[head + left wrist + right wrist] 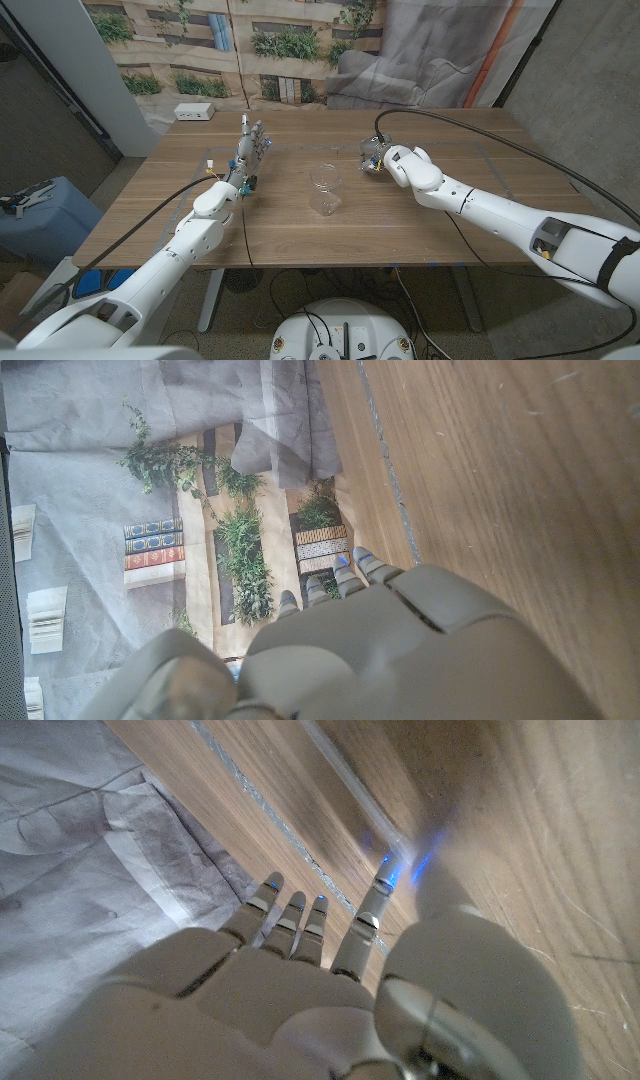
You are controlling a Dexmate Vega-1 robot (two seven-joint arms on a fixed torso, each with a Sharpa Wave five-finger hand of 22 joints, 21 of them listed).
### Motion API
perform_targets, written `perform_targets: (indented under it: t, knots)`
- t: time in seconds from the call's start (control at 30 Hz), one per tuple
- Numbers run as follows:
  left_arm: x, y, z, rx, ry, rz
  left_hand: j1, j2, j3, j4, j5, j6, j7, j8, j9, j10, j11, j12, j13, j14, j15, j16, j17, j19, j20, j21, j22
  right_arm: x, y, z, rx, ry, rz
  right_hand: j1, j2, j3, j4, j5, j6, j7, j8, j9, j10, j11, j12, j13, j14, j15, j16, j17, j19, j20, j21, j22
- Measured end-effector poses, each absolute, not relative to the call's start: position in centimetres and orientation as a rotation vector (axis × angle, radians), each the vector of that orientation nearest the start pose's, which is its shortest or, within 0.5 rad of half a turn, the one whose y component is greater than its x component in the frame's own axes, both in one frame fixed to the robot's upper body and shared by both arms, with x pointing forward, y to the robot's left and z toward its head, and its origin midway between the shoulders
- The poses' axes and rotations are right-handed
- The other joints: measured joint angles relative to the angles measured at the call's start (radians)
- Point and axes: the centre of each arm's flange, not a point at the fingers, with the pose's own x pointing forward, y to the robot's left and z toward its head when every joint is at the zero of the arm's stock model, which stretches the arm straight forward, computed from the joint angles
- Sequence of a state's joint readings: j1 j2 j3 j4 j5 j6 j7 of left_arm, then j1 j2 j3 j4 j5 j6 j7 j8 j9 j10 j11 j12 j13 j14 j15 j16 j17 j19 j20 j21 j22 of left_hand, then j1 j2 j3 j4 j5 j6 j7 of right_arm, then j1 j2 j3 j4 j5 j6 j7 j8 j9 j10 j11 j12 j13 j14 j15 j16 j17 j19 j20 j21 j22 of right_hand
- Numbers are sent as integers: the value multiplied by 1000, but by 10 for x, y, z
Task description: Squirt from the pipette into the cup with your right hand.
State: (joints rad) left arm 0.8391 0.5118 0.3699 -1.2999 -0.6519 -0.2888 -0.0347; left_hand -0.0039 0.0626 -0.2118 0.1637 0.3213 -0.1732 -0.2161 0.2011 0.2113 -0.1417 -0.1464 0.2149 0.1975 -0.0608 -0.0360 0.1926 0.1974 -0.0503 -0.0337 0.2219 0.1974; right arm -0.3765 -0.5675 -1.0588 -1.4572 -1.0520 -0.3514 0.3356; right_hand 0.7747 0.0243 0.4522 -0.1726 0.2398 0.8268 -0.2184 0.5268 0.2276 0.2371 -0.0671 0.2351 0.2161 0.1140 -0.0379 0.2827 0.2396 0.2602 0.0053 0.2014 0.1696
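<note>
Head view: right hand (375, 160) down at the far side of the table (440, 235), well apart from the clear cup (325, 190) at centre. Right wrist view: pipette (350, 790) on the wood beyond spread fingers (290, 925), apparently ungrasped. Pick-up, carry and squirt all judged left to do.

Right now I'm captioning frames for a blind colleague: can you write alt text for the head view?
A clear plastic cup lies mid-table on a wooden table, between two white robot arms. The right hand is down at the table right of the cup; the left hand stands with fingers extended to its left. A white box sits at the far-left corner.
</note>
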Motion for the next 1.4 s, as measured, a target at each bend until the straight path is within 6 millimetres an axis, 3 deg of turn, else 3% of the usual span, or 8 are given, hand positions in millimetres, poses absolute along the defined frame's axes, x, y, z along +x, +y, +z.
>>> perform_targets:
  t: [0.23,0.6,1.03,1.4]
  knots:
    - [653,291,-27,-40,-593,-210,0,0,0,0,0,0,0,0,0,0,0,0,0,0,0,0,0,0,0,0,0,672,-123,17,-2034,-423,-26,25,-1,0,0,-8,54,-1,32,10,37,-9,9,0,28,4,14,5,18,-3,0,0]
    - [653,291,-27,-40,-593,-210,0,0,0,0,0,0,0,0,0,0,0,0,0,0,0,0,0,0,0,0,0,670,-124,14,-2008,-461,-41,32,6,-10,2,-8,101,-1,58,16,69,-22,17,0,50,1,22,9,32,-11,0,0]
    - [653,291,-27,-40,-593,-210,0,0,0,0,0,0,0,0,0,0,0,0,0,0,0,0,0,0,0,0,0,664,-126,21,-1976,-495,-61,60,0,-10,2,-15,106,-6,57,11,69,-22,17,0,51,2,30,9,37,-16,0,0]
    - [653,291,-27,-40,-593,-211,0,0,0,0,0,0,0,0,0,0,0,0,0,0,0,0,0,0,0,0,0,657,-130,26,-1936,-508,-73,57,2,-10,2,-15,85,-4,42,4,69,-22,12,0,51,2,30,13,37,-16,0,0]
